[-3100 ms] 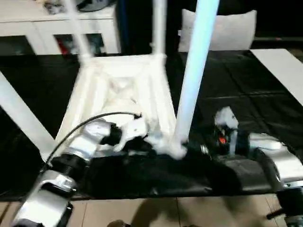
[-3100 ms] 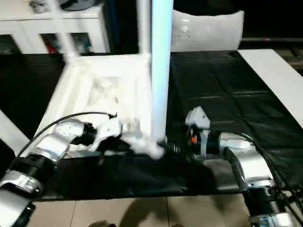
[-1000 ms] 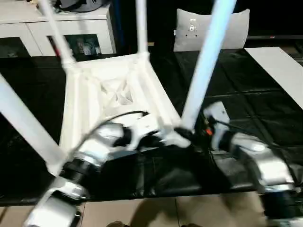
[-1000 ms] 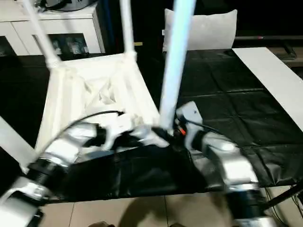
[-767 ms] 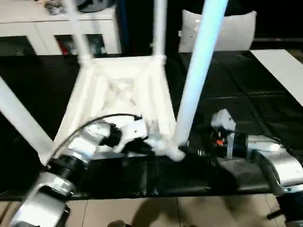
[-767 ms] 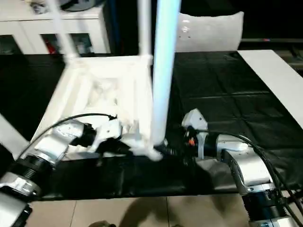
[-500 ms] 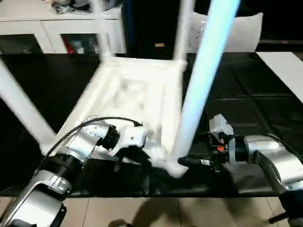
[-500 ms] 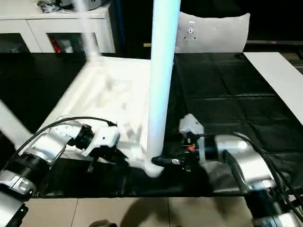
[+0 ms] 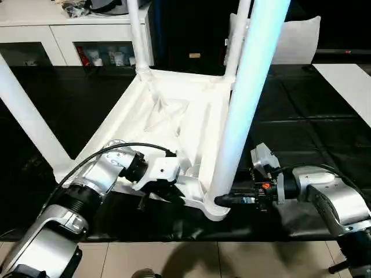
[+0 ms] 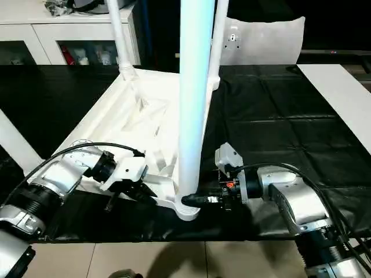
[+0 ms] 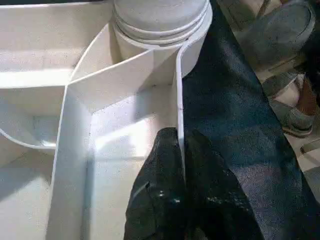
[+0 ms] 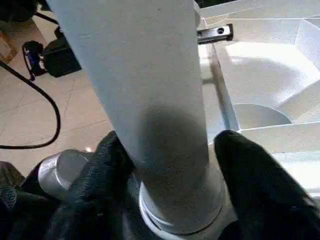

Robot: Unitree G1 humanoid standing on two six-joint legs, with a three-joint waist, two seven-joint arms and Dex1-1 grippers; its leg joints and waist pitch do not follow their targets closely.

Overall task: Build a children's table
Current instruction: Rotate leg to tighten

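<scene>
While the left claw [image 11: 181, 150] is pinched shut on the thin side wall of the upturned children's table [image 9: 174, 124] near its closest corner, the right claw [image 12: 170, 165] straddles the base of the leg [image 9: 246, 98] standing in that corner's socket, one black finger [image 12: 112, 160] pressed to the leg and the other just beside it. Upside down with its ribbed underside showing, the table lies on the black-covered worktop [image 9: 301, 133], its four legs pointing upward, with a white cabinet [image 9: 69, 35] behind it.
</scene>
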